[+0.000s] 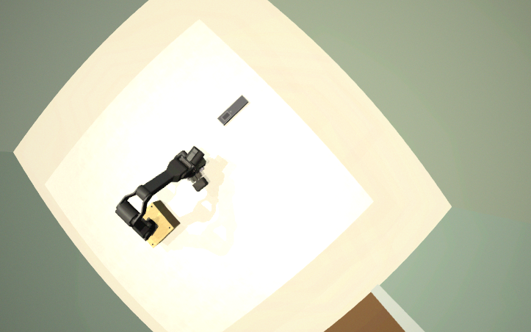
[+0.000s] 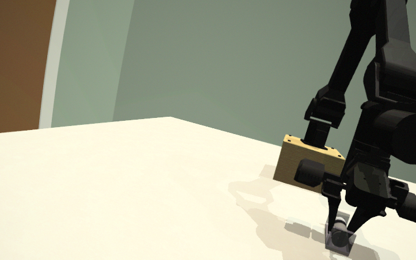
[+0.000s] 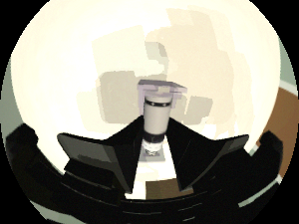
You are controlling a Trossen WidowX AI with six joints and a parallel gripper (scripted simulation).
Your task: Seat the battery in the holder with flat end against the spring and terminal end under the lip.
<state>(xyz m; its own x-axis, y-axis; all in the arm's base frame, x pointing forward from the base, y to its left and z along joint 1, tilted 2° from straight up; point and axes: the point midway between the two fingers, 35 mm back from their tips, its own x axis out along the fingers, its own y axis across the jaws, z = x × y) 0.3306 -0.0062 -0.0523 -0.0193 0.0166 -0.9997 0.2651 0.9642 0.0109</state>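
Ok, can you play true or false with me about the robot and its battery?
1. The fingers are squeezing the battery. True.
2. The battery is already inside the holder. False: it is between the fingers, and the holder is right at it, under the fingers.
3. The arm stands on a tan block. True.
4. The holder touches the tan block. False: they lie well apart.
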